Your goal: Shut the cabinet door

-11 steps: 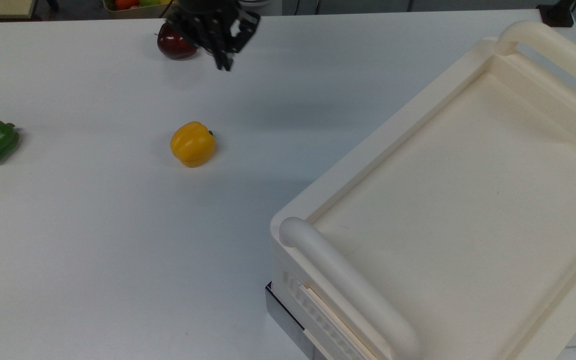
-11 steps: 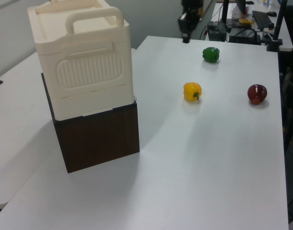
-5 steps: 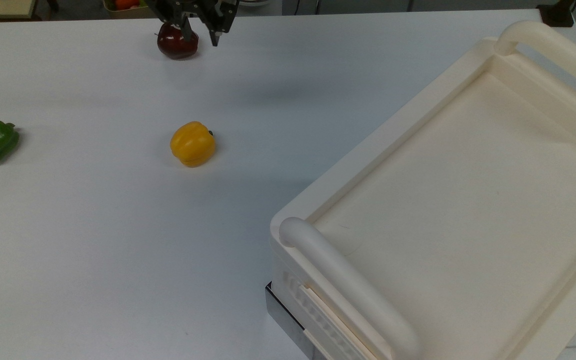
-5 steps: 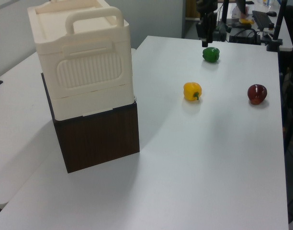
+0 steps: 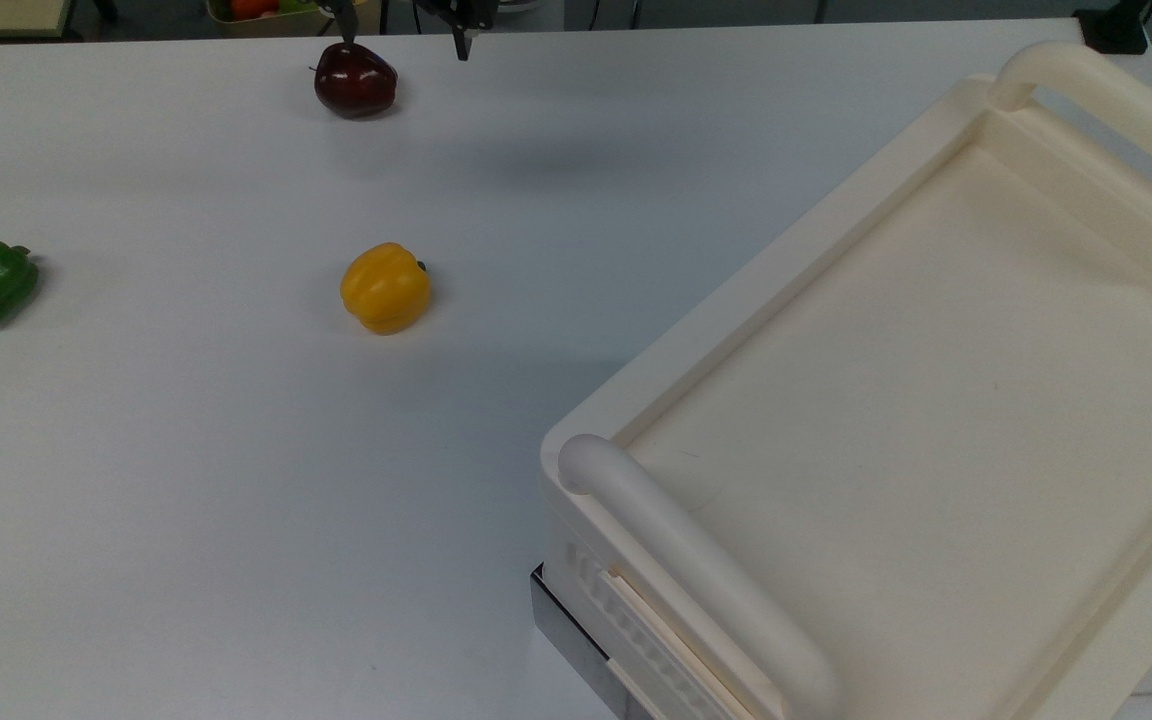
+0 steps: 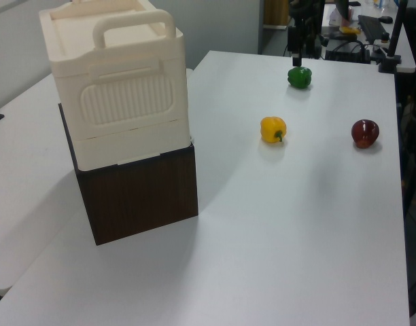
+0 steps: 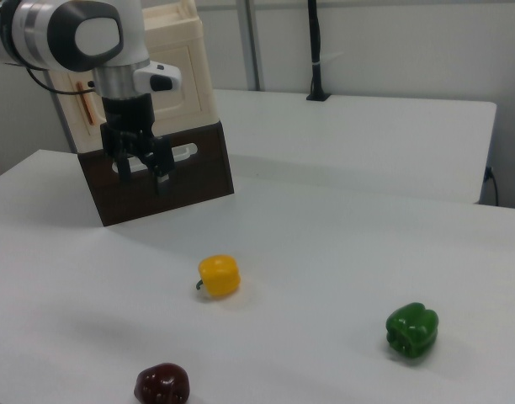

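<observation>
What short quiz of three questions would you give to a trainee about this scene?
1. True or false: the hand holds the yellow pepper.
2. How many pieces of produce lie on the table?
3. The hand's fingers are: A open, with nothing between them; B shut on a pepper.

Key: 1 false; 2 three; 3 A.

My pincer [image 5: 401, 35] has drawn back toward the top view's upper edge, past the dark red apple [image 5: 355, 80], and its fingers [image 5: 459, 40] have spread apart. In the left view it has shifted right, above the green pepper [image 6: 300, 77].
</observation>
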